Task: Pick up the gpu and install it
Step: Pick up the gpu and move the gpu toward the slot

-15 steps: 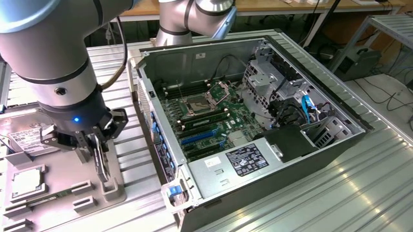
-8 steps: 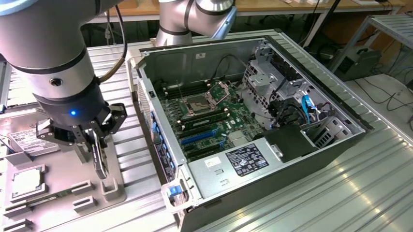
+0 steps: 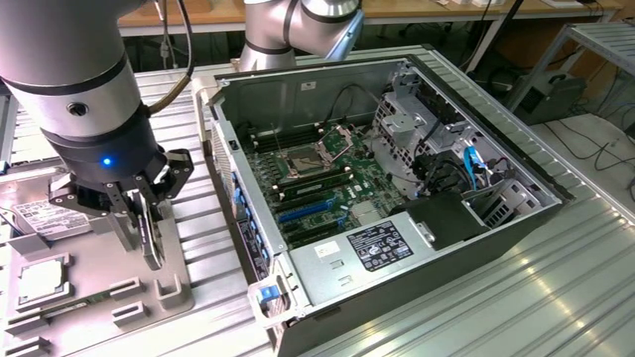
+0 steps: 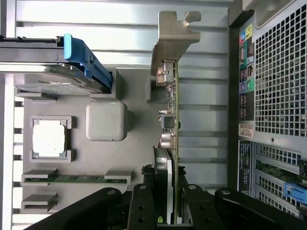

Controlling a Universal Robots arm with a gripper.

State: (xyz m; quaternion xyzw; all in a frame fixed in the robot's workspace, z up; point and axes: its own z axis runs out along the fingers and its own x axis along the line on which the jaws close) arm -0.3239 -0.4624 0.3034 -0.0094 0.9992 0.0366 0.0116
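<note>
1 of the task's 2 steps is in hand: the pick-up. The gpu (image 4: 173, 120) is gripped on edge by the tool (image 4: 166, 215), whose fingers are closed on the fan end of the card. The silver bracket (image 4: 171, 43) points away from the wrist. The card is held outside the computer case (image 3: 496, 126), just beside its port-side wall, over the grey parts tray (image 3: 174, 294) on the bench (image 3: 555, 297). The card's lower edge is clear of its tray holder. Nothing is seated in the blue slots (image 3: 303, 216) inside the case, so the install is judged not yet begun. It is judged to call for the thin card being kept upright and square, with its edge matched to 1 slot and its bracket to the port-side wall.
</note>
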